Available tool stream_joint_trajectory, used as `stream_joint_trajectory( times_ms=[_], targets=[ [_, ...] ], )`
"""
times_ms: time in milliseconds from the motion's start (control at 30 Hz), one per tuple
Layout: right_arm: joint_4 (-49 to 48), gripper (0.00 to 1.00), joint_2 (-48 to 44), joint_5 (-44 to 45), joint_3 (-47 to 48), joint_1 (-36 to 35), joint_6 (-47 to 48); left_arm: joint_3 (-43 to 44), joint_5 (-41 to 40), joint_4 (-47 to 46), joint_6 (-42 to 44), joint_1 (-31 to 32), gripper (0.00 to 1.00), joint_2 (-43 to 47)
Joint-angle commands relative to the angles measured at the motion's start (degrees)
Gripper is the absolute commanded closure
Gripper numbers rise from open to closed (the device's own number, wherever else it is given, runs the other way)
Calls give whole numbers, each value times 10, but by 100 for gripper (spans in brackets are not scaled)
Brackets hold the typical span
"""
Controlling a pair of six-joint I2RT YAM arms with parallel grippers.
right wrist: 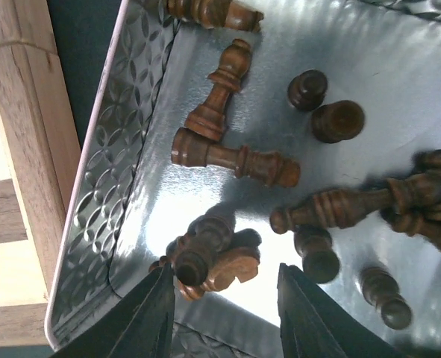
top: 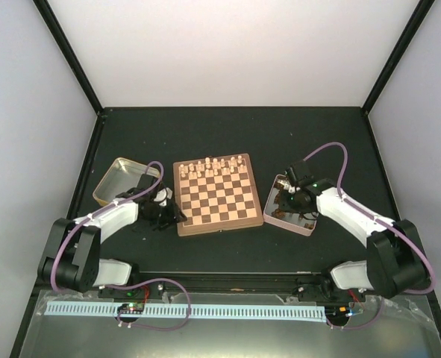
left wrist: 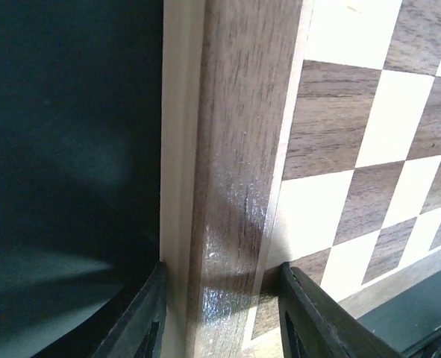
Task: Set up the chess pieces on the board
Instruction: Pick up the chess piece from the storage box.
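Observation:
The board (top: 216,195) lies mid-table with cream chess pieces (top: 214,165) standing on its two far rows. My left gripper (top: 168,212) is at the board's near left corner. In the left wrist view its jaws (left wrist: 221,313) stand apart astride the brown border (left wrist: 235,149), one finger over the table and the other over the squares, with no piece between them. My right gripper (top: 289,198) hangs over the pink-rimmed tray (top: 298,227). Its jaws (right wrist: 221,313) are open around a small heap of dark pieces (right wrist: 213,257), and the left finger (right wrist: 149,313) is close beside that heap.
Several more dark chessmen (right wrist: 235,160) lie scattered on the tray's shiny floor, and its embossed wall (right wrist: 108,149) runs alongside the board's edge (right wrist: 19,112). A yellow-rimmed tin (top: 116,179) sits left of the board, behind my left arm.

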State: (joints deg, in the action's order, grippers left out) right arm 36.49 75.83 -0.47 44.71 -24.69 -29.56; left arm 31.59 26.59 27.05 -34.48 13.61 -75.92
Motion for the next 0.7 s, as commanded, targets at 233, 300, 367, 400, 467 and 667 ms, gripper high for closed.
stream_joint_trajectory(
  times_ms=[233,300,367,400,467,667],
  targets=[
    [-15,78,68,18,37,-23,24,26,-12,-22,11,11,56,-20],
    [-6,88,68,35,43,-29,20,33,-26,-14,14,11,54,-8],
    [10,95,62,62,49,-34,15,39,-43,-1,17,11,52,7],
    [20,96,58,79,55,-38,11,42,-52,4,18,11,51,15],
    [37,98,42,102,65,-44,6,46,-71,14,19,11,50,41],
    [80,99,15,99,118,-80,-2,49,-131,37,15,11,48,110]
  ],
)
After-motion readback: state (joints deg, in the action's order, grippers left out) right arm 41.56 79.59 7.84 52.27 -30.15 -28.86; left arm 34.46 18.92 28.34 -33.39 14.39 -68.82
